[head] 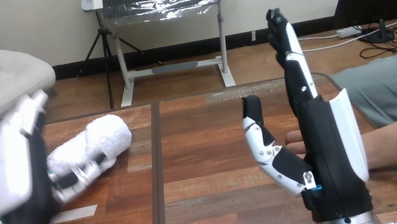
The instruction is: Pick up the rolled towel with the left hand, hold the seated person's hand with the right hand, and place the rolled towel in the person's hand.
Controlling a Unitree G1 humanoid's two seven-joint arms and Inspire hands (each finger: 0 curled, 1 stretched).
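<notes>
Not touching the rolled towel (96,141), left hand (7,176) hangs over table (217,164) (wooden planks).

Bright, even light across frame. Soft sheen on wooden counter (211,165), centre. White shell of left hand (10,176) and rolled towel (96,139), left of frame, nearly washed out. Faint shadow under towel. Right hand (326,151) palm dark.
</notes>
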